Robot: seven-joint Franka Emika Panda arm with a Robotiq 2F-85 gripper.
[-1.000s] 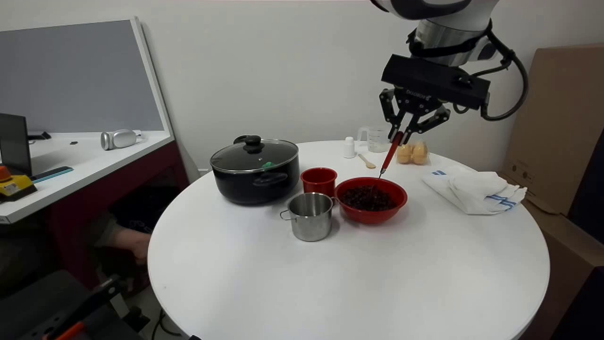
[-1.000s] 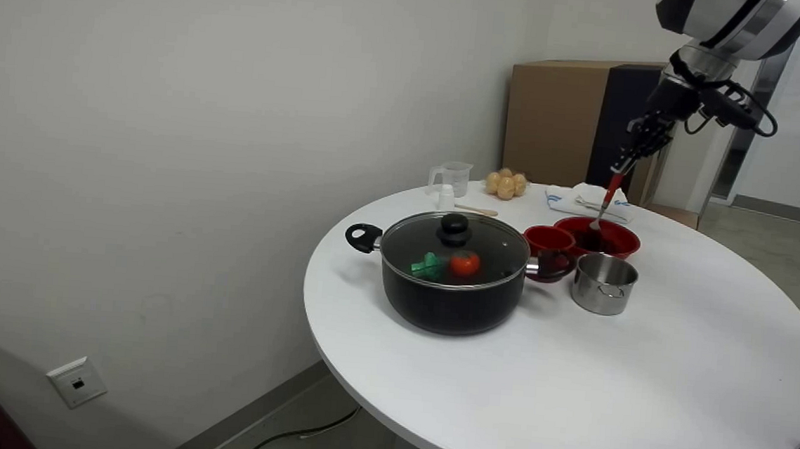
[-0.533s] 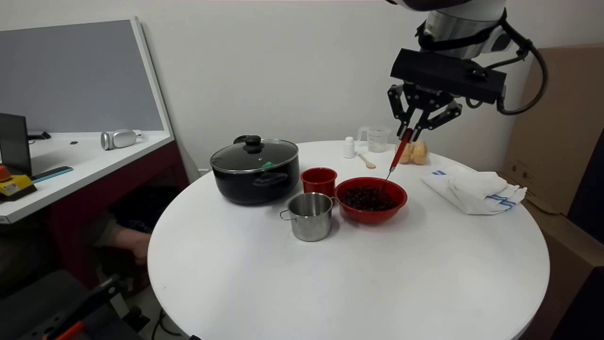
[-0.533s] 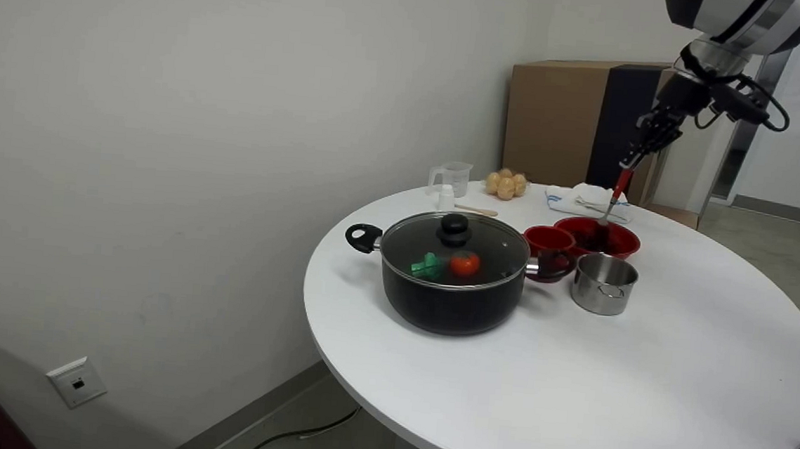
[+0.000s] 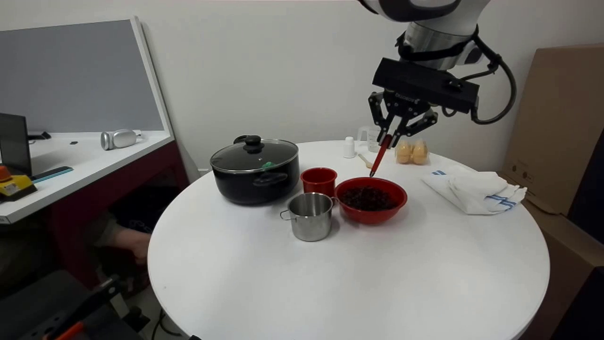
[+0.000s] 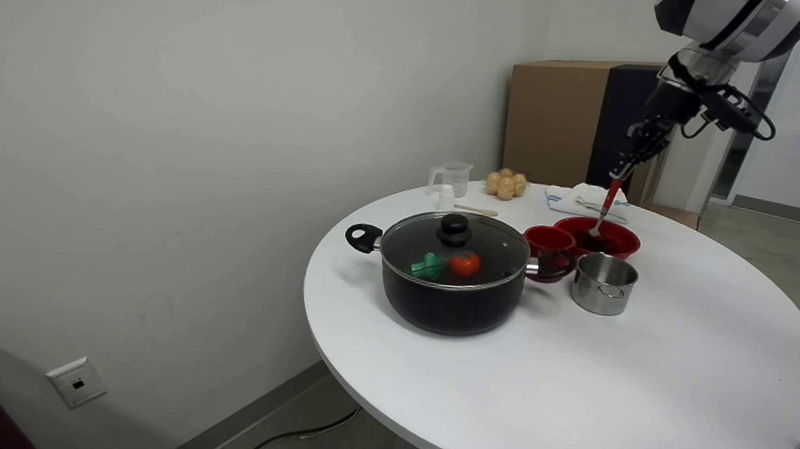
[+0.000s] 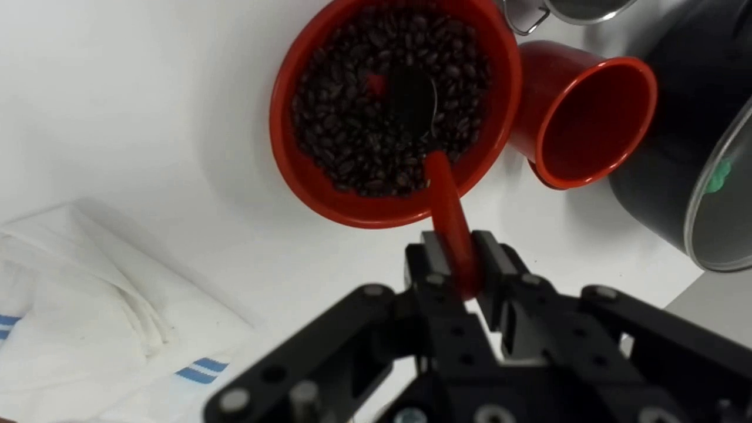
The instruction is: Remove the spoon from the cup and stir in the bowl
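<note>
My gripper (image 7: 458,242) is closed around the red handle of the spoon (image 7: 445,183), which tilts down into the bowl. In the wrist view the spoon's dark metal head lies among dark beans inside the red bowl (image 7: 367,216); how deep it sits I cannot tell. Both exterior views show the gripper (image 5: 388,138) above the far rim of the bowl (image 5: 373,217), with the spoon (image 6: 611,195) slanting from the fingers to the beans. Beside the bowl stands the red cup (image 7: 555,108), upright, with nothing visible inside it.
A steel cup (image 5: 310,227) stands close to the bowl and red cup. The black lidded pot (image 5: 257,186) is beyond the red cup. A folded white cloth (image 5: 476,191) lies on the bowl's opposite side. Behind are eggs (image 5: 411,153), a white bottle (image 5: 349,148) and a measuring jug (image 6: 455,178).
In an exterior view the gripper, holding the spoon, swung right, then back left past where it began. The spoon's lower end moved across the bowl with it.
</note>
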